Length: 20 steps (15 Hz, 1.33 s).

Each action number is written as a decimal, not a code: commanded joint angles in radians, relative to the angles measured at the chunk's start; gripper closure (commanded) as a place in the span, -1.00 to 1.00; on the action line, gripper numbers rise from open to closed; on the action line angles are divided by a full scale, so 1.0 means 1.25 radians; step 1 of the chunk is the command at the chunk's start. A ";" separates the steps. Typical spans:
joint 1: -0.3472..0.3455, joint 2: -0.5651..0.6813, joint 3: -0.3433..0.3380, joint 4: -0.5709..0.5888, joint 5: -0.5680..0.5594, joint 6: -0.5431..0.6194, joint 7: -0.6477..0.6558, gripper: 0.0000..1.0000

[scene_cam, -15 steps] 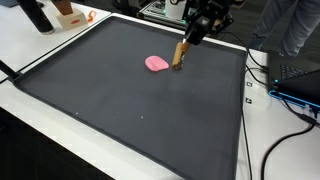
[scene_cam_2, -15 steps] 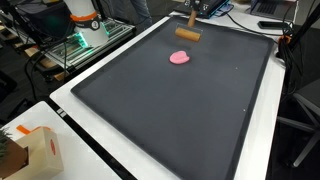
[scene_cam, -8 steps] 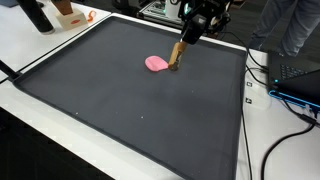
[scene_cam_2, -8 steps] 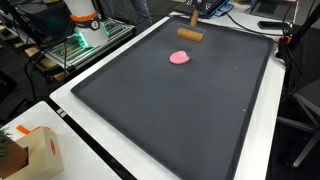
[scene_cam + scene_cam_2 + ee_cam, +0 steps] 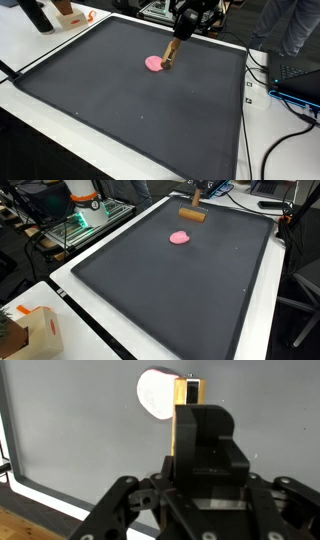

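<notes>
Wooden roller pinched in the tool, tilted just beside the pink blob, not released onto the surface yet.

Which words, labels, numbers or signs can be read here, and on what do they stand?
None can be read. The wooden roller in the tool, the pink object and the black mat bear no writing; the orange mark on the cardboard box is too blurred.
</notes>
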<state>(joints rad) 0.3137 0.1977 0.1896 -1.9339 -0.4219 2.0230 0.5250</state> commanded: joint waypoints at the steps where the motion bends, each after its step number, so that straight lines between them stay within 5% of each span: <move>1: -0.015 -0.049 -0.007 -0.026 0.018 0.018 -0.026 0.52; 20: -0.107 -0.304 -0.018 -0.117 0.110 0.003 -0.356 0.52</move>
<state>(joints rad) 0.1902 -0.1039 0.1713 -2.0247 -0.3222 2.0241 0.1739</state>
